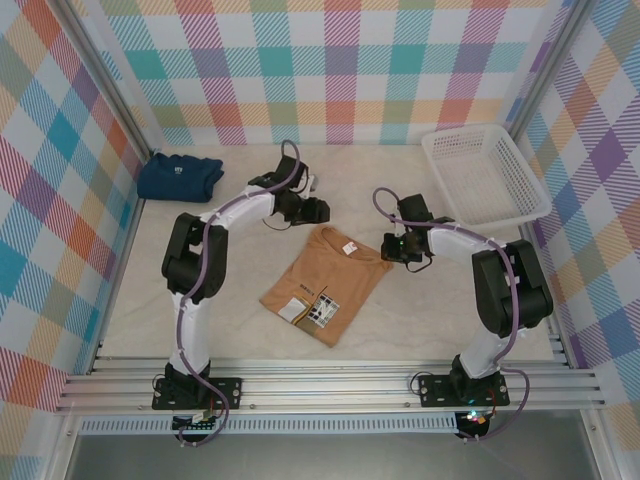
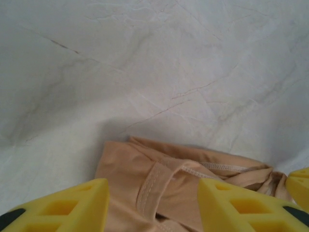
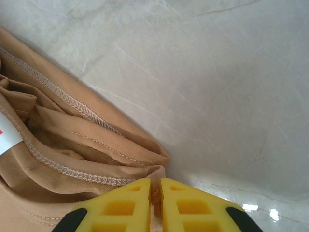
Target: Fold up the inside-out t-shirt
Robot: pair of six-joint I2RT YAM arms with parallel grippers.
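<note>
Item: inside-out t-shirt (image 1: 322,285), soft tan knit, lying flat on the pale marbled worktop (image 1: 220,320) between both pincers. The overhead view gave its roughly rectangular folded outline and printed labels. The wrist views gave raised overlock seams. Left pincer (image 2: 153,189): released, yellow fingers (image 2: 72,205) spread above a stitched band. Right pincer (image 3: 154,186): clenched on a thin fabric fold.

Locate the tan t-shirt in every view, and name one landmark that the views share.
Top external: t-shirt lies mid-table, at the picture's centre.
Left wrist: t-shirt along the bottom edge, centre to right.
Right wrist: t-shirt covers the left side and lower-left corner.
Shared landmark: pale marbled table.
</note>
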